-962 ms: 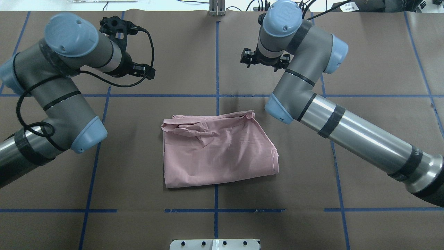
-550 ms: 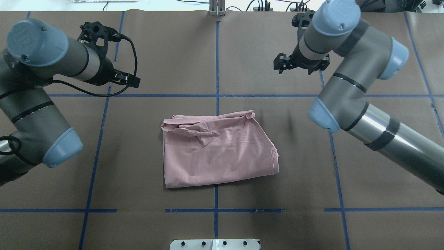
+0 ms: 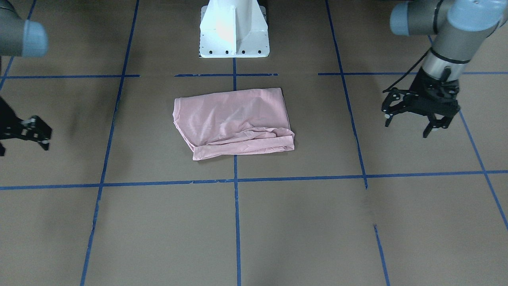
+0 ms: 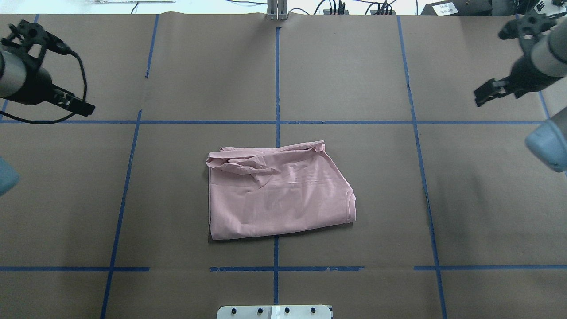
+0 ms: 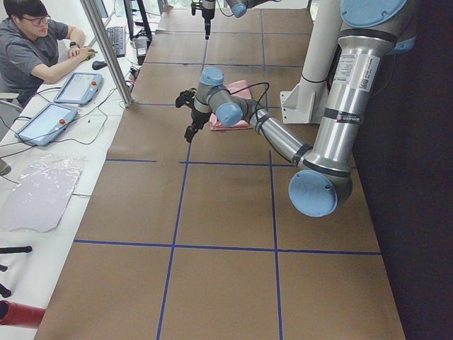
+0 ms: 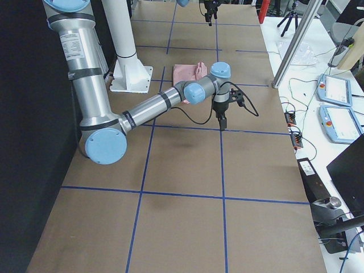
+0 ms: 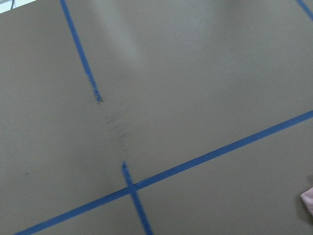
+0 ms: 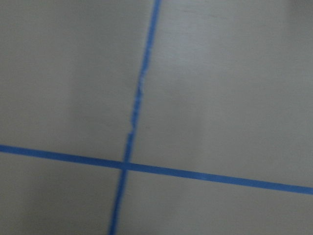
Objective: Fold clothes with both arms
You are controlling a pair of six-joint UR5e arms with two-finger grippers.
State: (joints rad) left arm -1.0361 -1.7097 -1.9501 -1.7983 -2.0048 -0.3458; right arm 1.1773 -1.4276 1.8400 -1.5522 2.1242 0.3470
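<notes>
The pale pink T-shirt (image 4: pixel 279 195) lies folded into a rough rectangle at the table's middle, plain side up, with a bunched fold along its far edge. It also shows in the front view (image 3: pixel 234 119). My left gripper (image 3: pixel 408 124) is open and empty, hanging above the table far to the shirt's left; it also shows in the overhead view (image 4: pixel 66 99). My right gripper (image 3: pixel 24 139) is open and empty, far off on the shirt's other side, partly cut by the frame edge; it also shows in the overhead view (image 4: pixel 489 94). Neither gripper touches the shirt.
Brown table cover with a blue tape grid (image 4: pixel 277 122). The white pedestal base (image 3: pixel 234 33) stands on the near side of the shirt. An operator (image 5: pixel 35 49) sits at a side desk with tablets beyond the table's far edge. A metal post (image 6: pixel 293 48) and tablets stand off the far edge.
Both arms have swung outward, away from the shirt toward the table's two ends. Both grippers stay open. The shirt has not moved.
</notes>
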